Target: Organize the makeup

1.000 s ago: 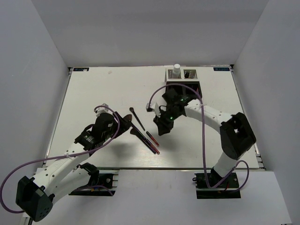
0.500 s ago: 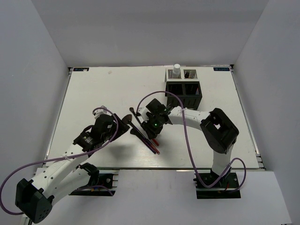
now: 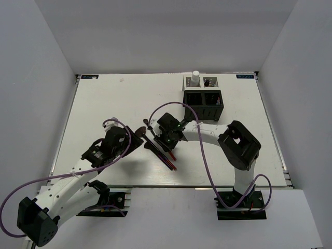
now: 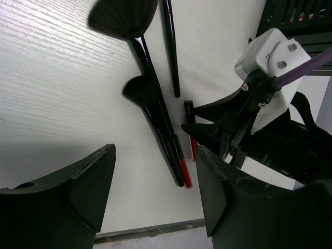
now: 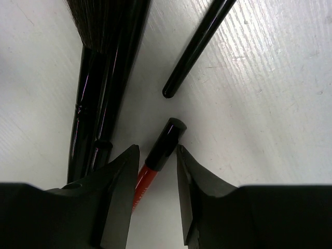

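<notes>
White grained table (image 3: 104, 104), pale walls (image 3: 155, 36) — left end effector (image 4: 155, 168) spread; right end effector (image 5: 155, 158) spread astride red pencil (image 5: 162, 141).

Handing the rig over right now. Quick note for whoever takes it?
Left gripper: open, empty, hovering by the brushes.
Right gripper: open, jaws straddling a red pencil that lies on the table; not clamped.
Loose mid-table: fan brush, second brush, thin black stick, second red pencil beside the brush handles.
Done: white-capped bottle stands in the organizer, back left.
Left: grip the pencil, then move all loose pieces into the organizer.
</notes>
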`<state>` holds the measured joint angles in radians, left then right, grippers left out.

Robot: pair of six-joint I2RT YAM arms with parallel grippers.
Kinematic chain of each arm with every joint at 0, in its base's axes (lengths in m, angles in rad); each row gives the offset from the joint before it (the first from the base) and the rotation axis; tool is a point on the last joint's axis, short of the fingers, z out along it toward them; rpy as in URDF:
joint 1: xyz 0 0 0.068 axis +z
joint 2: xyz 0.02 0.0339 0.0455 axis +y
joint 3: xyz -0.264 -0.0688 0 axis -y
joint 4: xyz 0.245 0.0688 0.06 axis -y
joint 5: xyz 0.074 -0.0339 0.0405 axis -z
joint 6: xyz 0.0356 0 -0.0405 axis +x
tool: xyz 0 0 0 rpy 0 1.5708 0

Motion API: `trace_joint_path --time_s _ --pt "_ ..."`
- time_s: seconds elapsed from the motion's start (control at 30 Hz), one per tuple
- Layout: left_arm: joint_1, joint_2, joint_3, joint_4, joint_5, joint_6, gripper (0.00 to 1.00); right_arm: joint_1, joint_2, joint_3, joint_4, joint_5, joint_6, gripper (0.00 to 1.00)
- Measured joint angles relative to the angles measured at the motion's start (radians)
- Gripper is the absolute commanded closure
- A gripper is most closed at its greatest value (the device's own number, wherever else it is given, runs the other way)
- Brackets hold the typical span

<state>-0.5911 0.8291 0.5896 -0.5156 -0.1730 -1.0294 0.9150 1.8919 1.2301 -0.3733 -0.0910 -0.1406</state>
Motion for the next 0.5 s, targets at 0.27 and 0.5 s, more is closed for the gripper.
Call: trace_joint_path --time_s 0.27,0.5 --pt "0.000 -0.002 0.000 0.000 0.000 0.000 0.27 0.011 0.002 -0.003 0.008 0.064 -0.009 0.76" --pt "-0.002 0.008 0.000 0.010 0.006 0.009 0.41 -0.002 -0.002 -0.016 0.040 0.071 -0.049 1.00"
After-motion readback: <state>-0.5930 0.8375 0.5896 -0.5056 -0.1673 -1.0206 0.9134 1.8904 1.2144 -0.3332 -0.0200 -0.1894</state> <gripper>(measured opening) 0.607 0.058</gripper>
